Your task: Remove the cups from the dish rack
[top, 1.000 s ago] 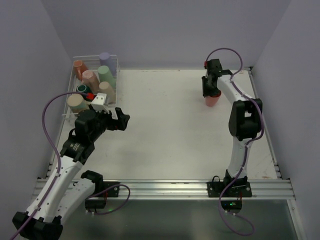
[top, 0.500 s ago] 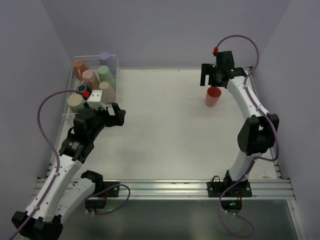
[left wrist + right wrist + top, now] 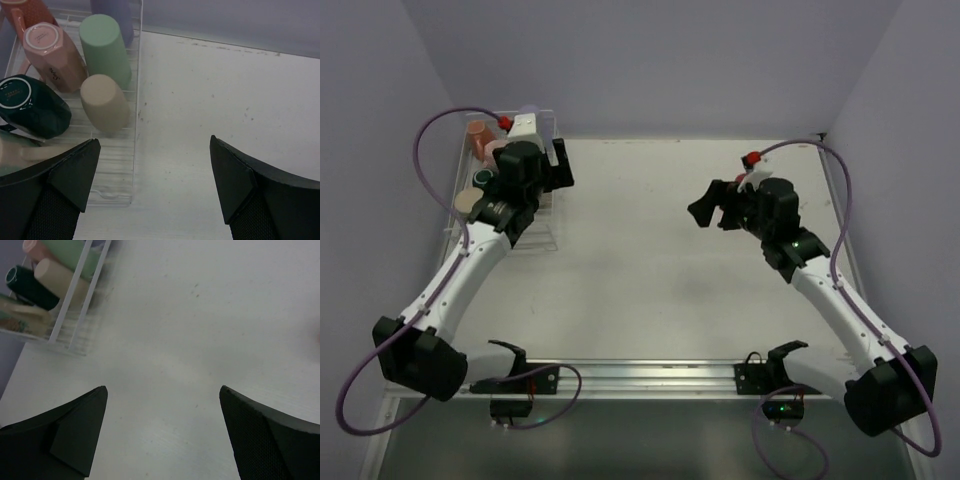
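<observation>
Left tool (image 3: 153,145) spread wide, empty, above the dish rack (image 3: 136,100) of cups (image 3: 104,102), far-left corner of the tabletop (image 3: 225,90); right tool (image 3: 162,390) equally wide, empty, mid-tabletop.

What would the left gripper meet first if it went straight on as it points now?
Probably the bare white table, just beside the white wire dish rack; depth is unclear.
</observation>
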`<state>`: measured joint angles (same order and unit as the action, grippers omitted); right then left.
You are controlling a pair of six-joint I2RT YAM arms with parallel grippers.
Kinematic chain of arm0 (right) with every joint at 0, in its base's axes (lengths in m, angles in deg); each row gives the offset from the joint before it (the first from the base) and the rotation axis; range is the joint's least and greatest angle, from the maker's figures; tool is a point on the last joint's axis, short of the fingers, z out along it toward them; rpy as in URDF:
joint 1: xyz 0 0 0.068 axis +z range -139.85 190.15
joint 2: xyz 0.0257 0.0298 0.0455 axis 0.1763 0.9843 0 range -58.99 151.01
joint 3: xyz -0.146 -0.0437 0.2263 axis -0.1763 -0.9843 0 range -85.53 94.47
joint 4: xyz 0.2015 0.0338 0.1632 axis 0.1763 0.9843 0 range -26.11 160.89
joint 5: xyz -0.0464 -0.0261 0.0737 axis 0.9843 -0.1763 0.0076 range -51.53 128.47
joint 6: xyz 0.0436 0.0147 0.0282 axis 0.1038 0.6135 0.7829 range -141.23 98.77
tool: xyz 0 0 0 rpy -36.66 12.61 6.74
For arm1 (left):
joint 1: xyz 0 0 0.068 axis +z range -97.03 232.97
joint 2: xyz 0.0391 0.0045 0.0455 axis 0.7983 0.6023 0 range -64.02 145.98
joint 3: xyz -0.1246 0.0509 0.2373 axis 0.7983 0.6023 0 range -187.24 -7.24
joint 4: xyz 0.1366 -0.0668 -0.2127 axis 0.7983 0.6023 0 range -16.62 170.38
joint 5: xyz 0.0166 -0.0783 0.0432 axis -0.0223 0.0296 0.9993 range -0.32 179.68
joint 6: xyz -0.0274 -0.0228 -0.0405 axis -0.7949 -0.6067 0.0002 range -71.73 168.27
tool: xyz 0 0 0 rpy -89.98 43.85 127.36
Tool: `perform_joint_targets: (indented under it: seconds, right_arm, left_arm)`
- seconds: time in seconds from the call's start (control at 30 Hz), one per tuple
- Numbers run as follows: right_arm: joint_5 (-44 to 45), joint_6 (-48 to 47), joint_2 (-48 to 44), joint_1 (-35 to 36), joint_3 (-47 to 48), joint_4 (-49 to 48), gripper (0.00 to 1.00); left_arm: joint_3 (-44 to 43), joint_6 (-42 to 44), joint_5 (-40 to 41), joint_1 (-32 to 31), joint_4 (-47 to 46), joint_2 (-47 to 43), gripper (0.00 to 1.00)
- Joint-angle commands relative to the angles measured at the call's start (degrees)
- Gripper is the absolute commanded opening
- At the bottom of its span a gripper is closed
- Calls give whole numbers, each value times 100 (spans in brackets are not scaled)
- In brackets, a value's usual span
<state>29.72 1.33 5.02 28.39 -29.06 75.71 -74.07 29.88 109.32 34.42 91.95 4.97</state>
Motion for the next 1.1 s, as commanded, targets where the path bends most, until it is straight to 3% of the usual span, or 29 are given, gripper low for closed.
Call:
perform_joint_targets:
  seconds: [0.0,0.1,0.23,0.7,1.07]
  right_arm:
    - [-521,467,-431,408,-680,-1014,96]
    - [-1004,582,-643,496,-1251,-1391,94]
    - [-1049,600,-863,505,-1481,-1480,93]
    - [-1454,723,-706,602,-1604,-1770,92]
    - [-1454,688,-556,672,-1569,-1779,91]
  left_arm:
    - [-751,29,436,219,85,702,98]
    - [-797,-76,506,518,-141,976,99]
    - [-814,-261,31,984,-205,1388,98]
    - [-700,-68,49,1283,-784,2329,98]
    - [-753,160,-320,1424,-1180,2988,89]
